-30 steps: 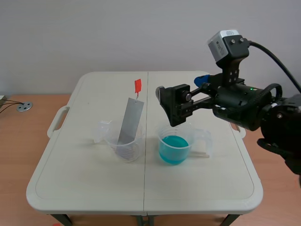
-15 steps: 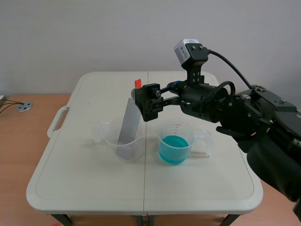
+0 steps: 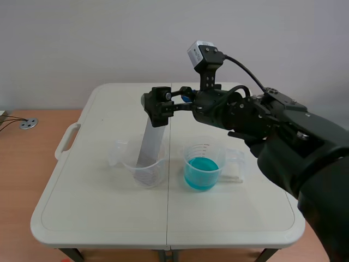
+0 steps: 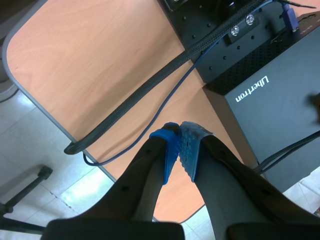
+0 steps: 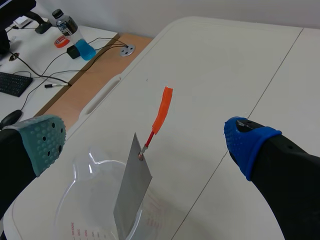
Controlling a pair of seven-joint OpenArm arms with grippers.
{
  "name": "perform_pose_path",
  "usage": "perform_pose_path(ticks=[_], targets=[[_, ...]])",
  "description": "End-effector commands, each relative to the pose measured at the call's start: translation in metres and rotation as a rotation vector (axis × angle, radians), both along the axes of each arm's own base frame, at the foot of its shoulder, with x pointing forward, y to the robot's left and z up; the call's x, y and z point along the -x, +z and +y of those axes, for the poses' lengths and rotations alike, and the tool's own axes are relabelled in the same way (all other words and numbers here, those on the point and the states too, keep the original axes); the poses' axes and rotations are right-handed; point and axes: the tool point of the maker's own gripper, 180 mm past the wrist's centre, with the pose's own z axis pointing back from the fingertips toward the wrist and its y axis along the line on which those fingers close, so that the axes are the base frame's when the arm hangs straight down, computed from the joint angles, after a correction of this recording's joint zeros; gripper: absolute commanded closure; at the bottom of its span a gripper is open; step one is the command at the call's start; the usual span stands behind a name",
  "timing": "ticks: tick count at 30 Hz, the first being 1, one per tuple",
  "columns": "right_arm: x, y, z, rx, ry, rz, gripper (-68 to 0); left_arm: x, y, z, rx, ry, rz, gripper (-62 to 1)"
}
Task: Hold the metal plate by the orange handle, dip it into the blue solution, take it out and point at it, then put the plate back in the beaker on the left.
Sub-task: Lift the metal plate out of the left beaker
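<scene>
The orange handle (image 5: 162, 111) stands free between the spread fingers (image 5: 42, 142) of the right gripper (image 5: 145, 142), open table (image 5: 215, 70) on both its sides, while the metal plate (image 5: 131, 192) and the left beaker (image 5: 75, 205) rise just under it.

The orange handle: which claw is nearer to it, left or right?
Right. The right claw is open, with the orange handle just ahead of the gap between its fingers. The left claw is shut elsewhere, over a wooden desk, with the handle out of its view.
</scene>
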Motion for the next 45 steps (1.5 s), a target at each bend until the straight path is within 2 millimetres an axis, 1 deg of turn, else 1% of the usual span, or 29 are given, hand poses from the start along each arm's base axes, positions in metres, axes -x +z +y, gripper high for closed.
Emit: perform_pose_path(ticks=[1,6,10,16,19,22,26,34,39,45], targets=[[-0.011,0.021,0.006,-0.028,0.006,-0.054,-66.3,0.002,0.004,-0.007,0.024,0.004,0.002,-1.6],[-0.018,0.024,0.014,-0.027,0.019,-0.056,-66.3,0.002,0.004,-0.007,0.025,0.005,0.002,-1.6],[-0.023,0.02,0.02,-0.029,0.019,-0.033,-66.3,0.002,0.004,-0.008,0.025,0.007,0.002,-1.7],[-0.025,0.014,0.031,-0.05,0.04,-0.01,-66.3,0.002,0.004,-0.008,0.025,0.007,0.002,-1.6],[-0.023,0.012,0.034,-0.046,0.048,-0.009,-65.5,0.002,0.004,-0.008,0.025,0.007,0.002,-1.6],[-0.023,0.012,0.035,-0.044,0.052,-0.008,-60.4,0.002,0.004,-0.008,0.026,0.007,0.002,-1.6],[-0.023,0.012,0.035,-0.044,0.051,-0.009,-55.9,0.002,0.004,-0.008,0.025,0.007,0.002,-1.7],[-0.023,0.012,0.035,-0.044,0.051,-0.009,-39.4,0.002,0.004,-0.008,0.026,0.007,0.001,-1.6],[-0.023,0.012,0.035,-0.045,0.051,-0.01,-33.2,0.002,0.004,-0.008,0.026,0.007,0.001,-1.6],[-0.024,0.015,0.034,-0.057,0.044,-0.024,-22.7,0.002,0.004,-0.008,0.026,0.007,0.001,-1.6]])
